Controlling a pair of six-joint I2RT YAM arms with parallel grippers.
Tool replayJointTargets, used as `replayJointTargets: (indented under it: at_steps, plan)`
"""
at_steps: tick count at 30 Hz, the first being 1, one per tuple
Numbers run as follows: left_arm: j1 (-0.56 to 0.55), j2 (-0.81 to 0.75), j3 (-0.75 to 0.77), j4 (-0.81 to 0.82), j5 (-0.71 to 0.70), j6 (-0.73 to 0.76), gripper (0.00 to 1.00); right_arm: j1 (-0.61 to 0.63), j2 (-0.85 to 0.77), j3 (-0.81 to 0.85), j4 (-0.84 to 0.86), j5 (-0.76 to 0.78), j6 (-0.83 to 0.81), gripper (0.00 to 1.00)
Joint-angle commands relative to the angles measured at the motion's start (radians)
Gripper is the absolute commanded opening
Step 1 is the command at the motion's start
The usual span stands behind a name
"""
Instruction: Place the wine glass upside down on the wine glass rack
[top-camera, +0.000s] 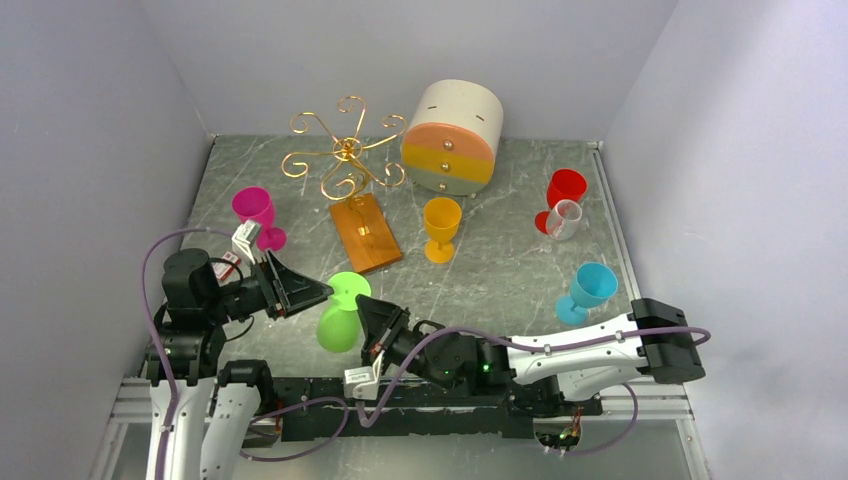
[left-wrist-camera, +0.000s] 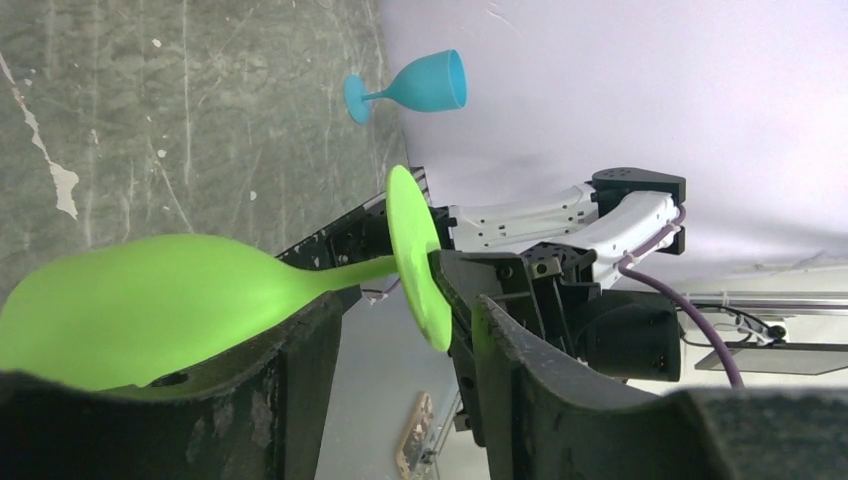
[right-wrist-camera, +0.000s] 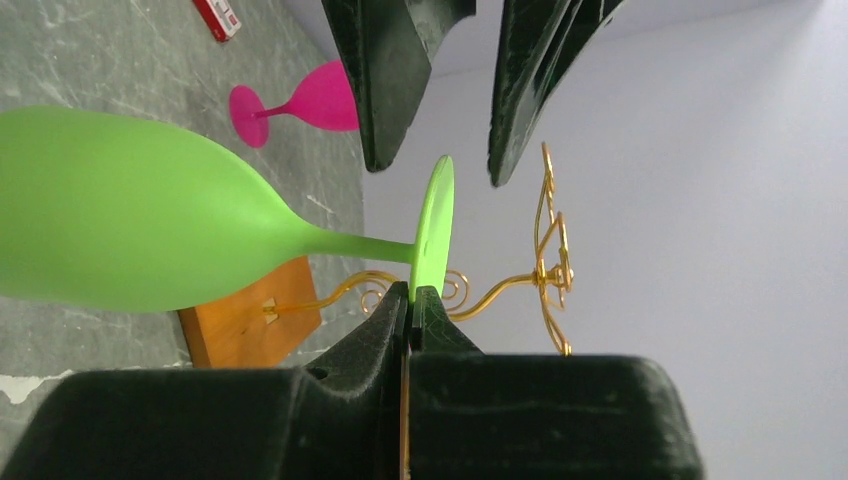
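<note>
Top view: the lime-green wine glass (top-camera: 338, 325) hangs off the table at lower centre-left, bowl lowermost and round foot up. The right gripper (top-camera: 368, 312) reaches in from the right, the left gripper (top-camera: 310, 292) from the left. The gold wire rack with curled arms on a brown wooden base (top-camera: 345, 150) stands at upper centre-left, well apart.

Left wrist view: the left claw gapes wide, its fingers on either side of the foot disc, holding nothing.

Right wrist view: the right claw is pinched tight on the disc's lower rim, the left claw's tips open at its upper edge.

The glass looks like light, stiff, smooth plastic. An edge pinch probably lets it swivel, so gripping the stem under the foot seems surer.
</note>
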Motion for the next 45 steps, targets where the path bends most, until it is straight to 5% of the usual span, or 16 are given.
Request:
replayJointTargets:
  at_steps: [1, 9, 15, 21, 29, 34, 43, 45]
  plan:
    - [-0.006, -0.001, -0.013, 0.046, 0.053, -0.032, 0.52, 0.023, 0.025, 0.050, 0.067, 0.016, -0.035, 0.00]
    - [-0.009, 0.012, -0.024, 0.043, 0.047, -0.025, 0.37, 0.025, 0.069, 0.064, 0.076, 0.030, -0.056, 0.00]
    - [-0.009, 0.013, -0.015, 0.008, 0.018, 0.001, 0.07, 0.027, 0.063, 0.057, 0.075, 0.021, -0.023, 0.00]
    - [-0.009, -0.006, 0.002, -0.008, -0.030, 0.011, 0.07, 0.027, 0.054, 0.034, 0.078, 0.033, 0.008, 0.14]
    - [-0.009, -0.012, 0.027, -0.027, -0.066, 0.045, 0.07, 0.026, -0.007, -0.013, 0.041, 0.042, 0.121, 0.55]
    - [-0.009, -0.018, 0.017, -0.026, -0.098, 0.076, 0.07, 0.025, -0.066, -0.057, 0.035, 0.041, 0.246, 0.64]
    - [-0.009, -0.060, 0.130, -0.184, -0.574, 0.198, 0.07, 0.026, -0.156, -0.070, -0.025, 0.261, 0.664, 0.65]
    - [-0.009, -0.091, 0.122, -0.179, -0.709, 0.176, 0.07, 0.025, -0.186, -0.043, -0.123, 0.280, 0.807, 0.77]
